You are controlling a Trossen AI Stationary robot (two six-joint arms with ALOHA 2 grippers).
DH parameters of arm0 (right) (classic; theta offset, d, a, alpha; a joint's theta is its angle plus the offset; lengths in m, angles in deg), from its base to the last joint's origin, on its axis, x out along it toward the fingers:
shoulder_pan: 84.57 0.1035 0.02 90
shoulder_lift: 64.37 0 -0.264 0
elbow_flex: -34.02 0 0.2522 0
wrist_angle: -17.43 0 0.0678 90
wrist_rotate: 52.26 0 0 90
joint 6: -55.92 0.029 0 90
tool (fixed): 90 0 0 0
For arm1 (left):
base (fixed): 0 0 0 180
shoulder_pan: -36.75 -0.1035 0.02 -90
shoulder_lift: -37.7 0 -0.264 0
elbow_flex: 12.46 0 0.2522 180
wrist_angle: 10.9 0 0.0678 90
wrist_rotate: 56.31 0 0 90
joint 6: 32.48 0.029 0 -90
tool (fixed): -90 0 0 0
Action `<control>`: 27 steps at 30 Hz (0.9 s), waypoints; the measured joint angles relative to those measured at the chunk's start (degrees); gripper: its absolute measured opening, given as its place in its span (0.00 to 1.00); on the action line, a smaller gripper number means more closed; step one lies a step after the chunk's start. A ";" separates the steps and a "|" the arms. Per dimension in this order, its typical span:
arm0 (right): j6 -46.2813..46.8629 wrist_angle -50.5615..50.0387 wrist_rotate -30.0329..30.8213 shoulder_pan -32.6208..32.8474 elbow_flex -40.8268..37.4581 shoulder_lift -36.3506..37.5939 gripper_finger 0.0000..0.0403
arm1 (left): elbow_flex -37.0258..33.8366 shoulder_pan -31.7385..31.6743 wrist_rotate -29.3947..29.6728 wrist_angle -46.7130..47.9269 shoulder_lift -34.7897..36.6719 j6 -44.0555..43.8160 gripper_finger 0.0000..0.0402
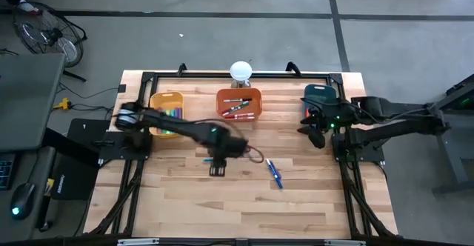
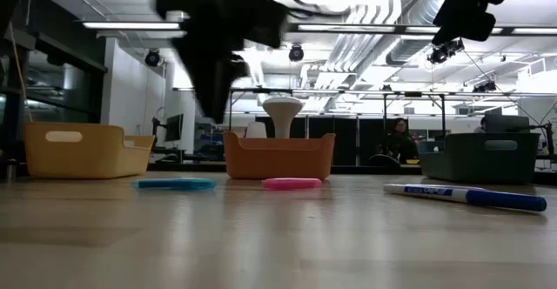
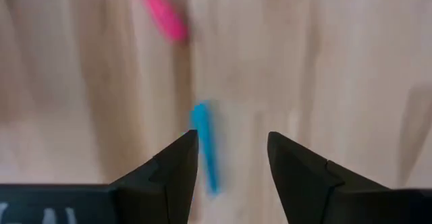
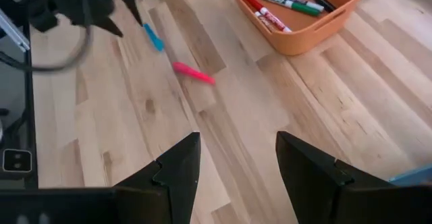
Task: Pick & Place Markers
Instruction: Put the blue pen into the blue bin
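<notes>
Nearest us, our left fingers (image 3: pixel 233 177) stand apart and empty, poised over a teal marker (image 3: pixel 204 146) on the worktop (image 1: pixel 311 201), its long axis running straight away between them. A pink marker (image 4: pixel 194 73) lies just beyond. At three o'clock a blue marker (image 1: pixel 275 174) points toward five. The orange bin (image 1: pixel 239 104) at twelve holds more markers. Our right fingers (image 4: pixel 237 177), also parted and empty, hover near the teal bin (image 1: pixel 320 93); the yellow bin (image 1: pixel 167 112) sits at ten.

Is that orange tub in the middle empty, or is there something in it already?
Not empty. The orange bin already holds several markers lying flat on its bottom, as the right wrist view shows; red, green, purple and dark ones are visible.
</notes>
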 joint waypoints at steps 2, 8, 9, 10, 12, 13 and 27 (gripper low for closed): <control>0.16 0.03 1.22 1.40 0.00 0.24 0.45 | -7.62 2.10 0.96 -7.20 4.25 -4.38 0.44; 0.36 0.56 4.53 4.29 0.03 0.68 0.45 | -21.54 5.65 6.99 -11.48 12.36 -15.30 0.44; 0.36 0.57 4.66 4.48 0.04 0.68 0.45 | -22.15 5.64 7.55 -11.66 12.63 -15.52 0.44; 0.36 0.60 4.66 4.67 0.04 0.66 0.45 | -22.40 5.57 7.76 -12.77 12.54 -15.47 0.44; 0.36 1.22 4.56 4.69 0.04 0.57 0.45 | -23.22 5.53 7.69 -12.23 12.32 -14.85 0.44; 0.36 1.46 4.38 4.68 0.04 0.57 0.45 | -23.50 5.51 7.25 -11.89 12.34 -14.16 0.44; 0.33 2.10 3.64 4.67 0.04 0.57 0.45 | -24.20 5.48 8.90 -17.10 4.66 -12.09 0.44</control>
